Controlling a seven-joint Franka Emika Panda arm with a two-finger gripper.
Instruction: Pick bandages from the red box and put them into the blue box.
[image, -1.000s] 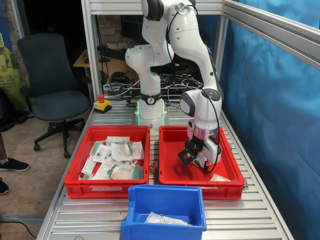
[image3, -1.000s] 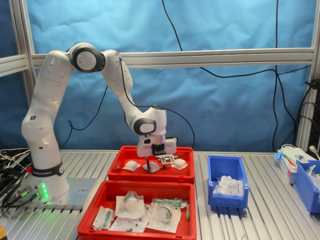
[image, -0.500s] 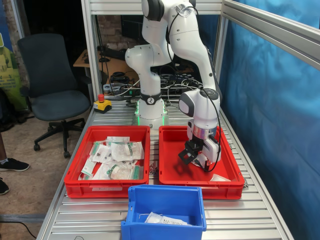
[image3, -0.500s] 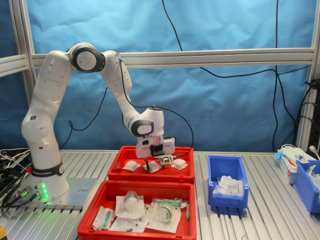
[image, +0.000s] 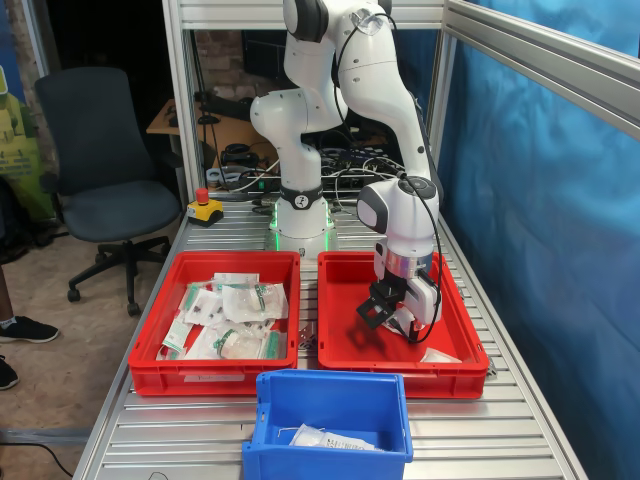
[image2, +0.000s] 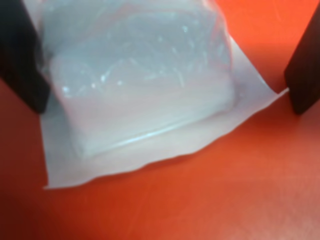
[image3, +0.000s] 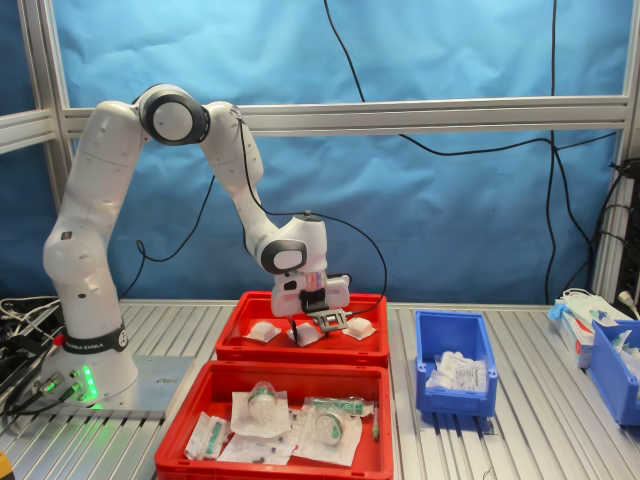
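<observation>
Here the gripper (image2: 162, 60) is low inside the red box (image: 345, 345), its jaws spread on both sides of one bandage (image2: 142, 75) (not yet closed on it). This bandage lies flat on the box floor. The blue box (image3: 455, 345) stands apart.

A second red tray (image: 215, 372) of green-printed packets (image: 235, 315) is sitting near a red stop button (image: 203, 196), an office chair (image: 100, 160) standing farther left.

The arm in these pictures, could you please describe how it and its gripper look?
The arm is glossy white with rounded links and dark grey joint rings. A black cable runs along it. Its base bears small white lettering and glows green at the foot. The gripper is white with black fingers.
</observation>
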